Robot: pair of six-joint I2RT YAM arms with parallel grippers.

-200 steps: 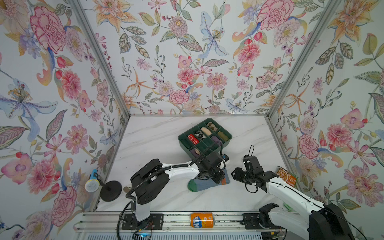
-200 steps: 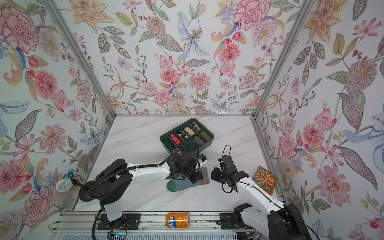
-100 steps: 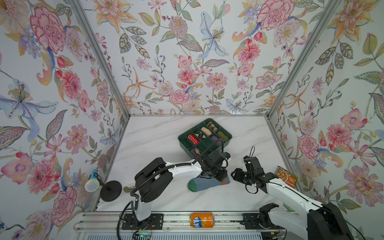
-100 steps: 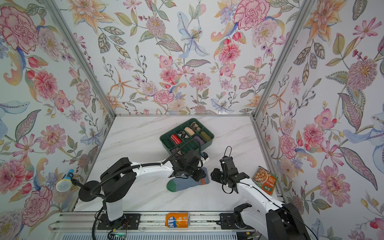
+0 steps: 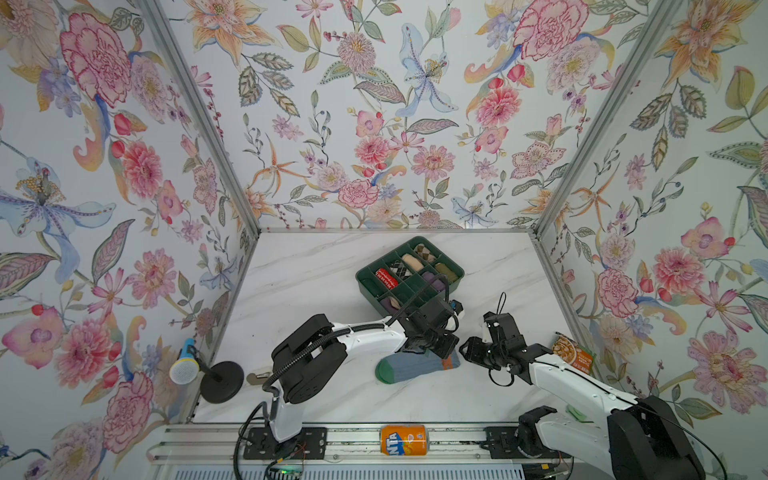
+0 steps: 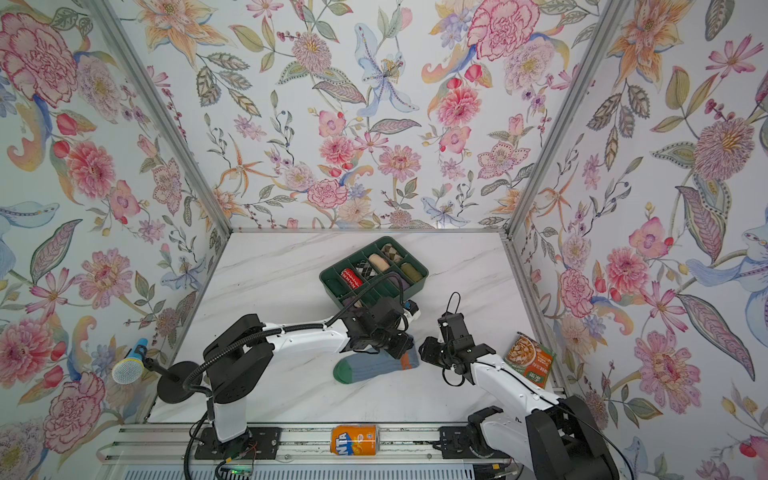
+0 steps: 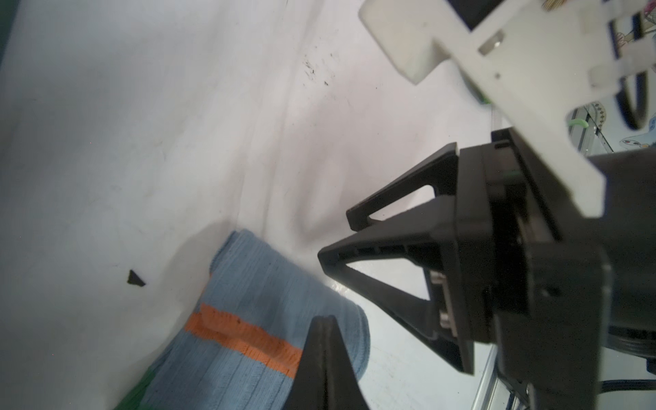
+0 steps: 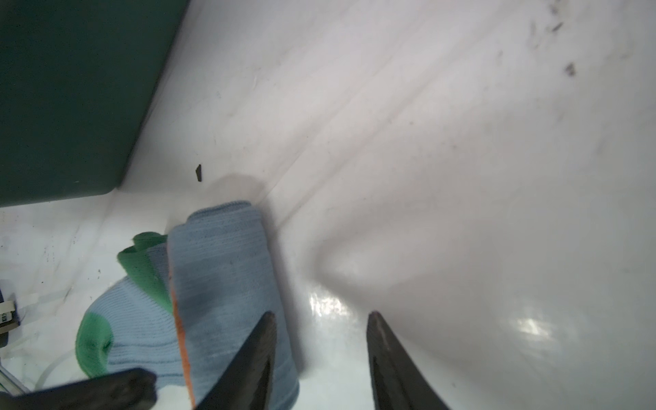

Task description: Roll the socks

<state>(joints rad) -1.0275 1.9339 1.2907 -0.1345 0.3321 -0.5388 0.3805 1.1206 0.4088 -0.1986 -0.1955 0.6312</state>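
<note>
— Grey-blue ribbed socks (image 5: 415,366) with green toes?
— On the white marble tabletop (image 5: 311,291), lying lengthwise across, toes left, folded end right.
— Arms?
— Stretched low, the left gripper (image 5: 444,354) sits over the fold, jaws together; the right gripper (image 5: 467,348) is beside it, jaws apart.

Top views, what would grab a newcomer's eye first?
Loud floral wallpaper covers all three walls. On the marble table, the grey-blue socks lie front and middle, a green divided tray of rolled socks just behind them. An orange Fanta can lies on the front rail.

White marble tbl (image 5: 311,291) w/ green divider tray (image 5: 365,291), grey-blue socks (image 5: 415,368) beside it, food packet (image 5: 571,357), mic stand (image 5: 220,380).
</note>
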